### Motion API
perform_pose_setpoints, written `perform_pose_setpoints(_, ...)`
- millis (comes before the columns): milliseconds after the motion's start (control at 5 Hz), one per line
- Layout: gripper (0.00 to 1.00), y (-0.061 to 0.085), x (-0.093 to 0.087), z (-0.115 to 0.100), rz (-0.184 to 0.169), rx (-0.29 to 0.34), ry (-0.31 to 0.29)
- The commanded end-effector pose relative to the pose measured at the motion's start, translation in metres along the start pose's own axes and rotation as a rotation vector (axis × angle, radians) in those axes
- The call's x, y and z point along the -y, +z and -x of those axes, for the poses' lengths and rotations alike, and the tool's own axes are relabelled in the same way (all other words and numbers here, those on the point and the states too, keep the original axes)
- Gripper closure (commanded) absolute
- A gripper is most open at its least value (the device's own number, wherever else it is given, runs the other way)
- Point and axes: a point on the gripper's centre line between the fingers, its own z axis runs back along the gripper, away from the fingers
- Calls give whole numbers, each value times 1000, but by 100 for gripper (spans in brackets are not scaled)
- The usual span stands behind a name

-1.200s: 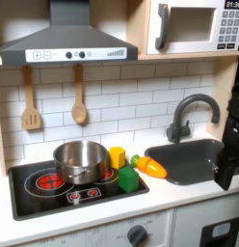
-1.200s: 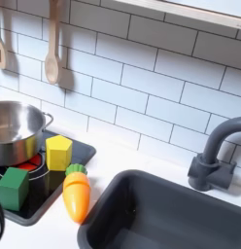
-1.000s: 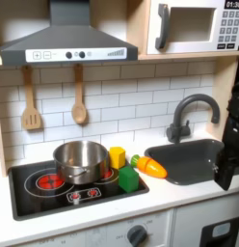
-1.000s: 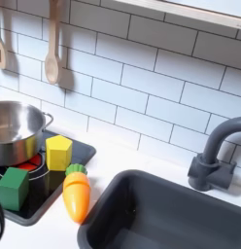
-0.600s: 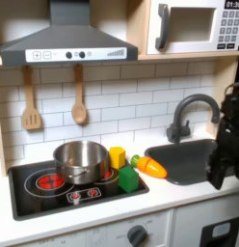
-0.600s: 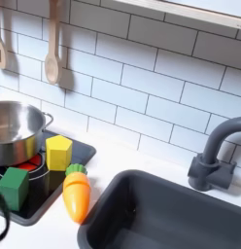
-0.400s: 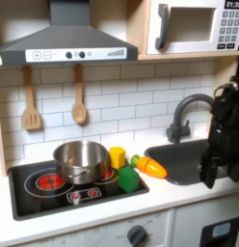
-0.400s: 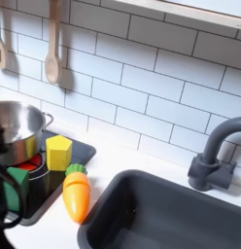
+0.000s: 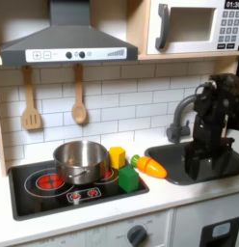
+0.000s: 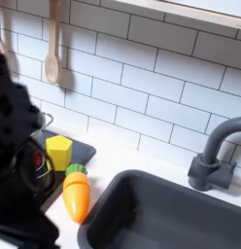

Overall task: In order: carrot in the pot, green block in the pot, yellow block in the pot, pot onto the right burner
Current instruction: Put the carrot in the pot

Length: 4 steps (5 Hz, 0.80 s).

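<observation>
White countertop, carrot flat, stem toward the stove; claw state unclear.

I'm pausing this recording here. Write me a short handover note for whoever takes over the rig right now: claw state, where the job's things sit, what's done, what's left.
Claw: hangs over the sink in the first exterior view, holding nothing; blurred, so open or shut is unclear.
Pot: on the stove, between the burners, nothing seen inside.
Yellow block: on the stove just to the pot's right in the first exterior view.
Green block: on the stove's front right corner.
Carrot: lying on the counter between stove and sink.
Done: nothing yet.
Left: carrot, green block, yellow block into the pot, then slide the pot onto the right burner.
</observation>
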Motion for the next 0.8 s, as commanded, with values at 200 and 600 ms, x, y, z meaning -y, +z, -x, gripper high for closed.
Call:
perform_pose_setpoints(200, 0, -7, 5, -56, -21, 86, 178)
perform_pose_setpoints(600, 0, -13, -1, -72, -60, 114, 233)
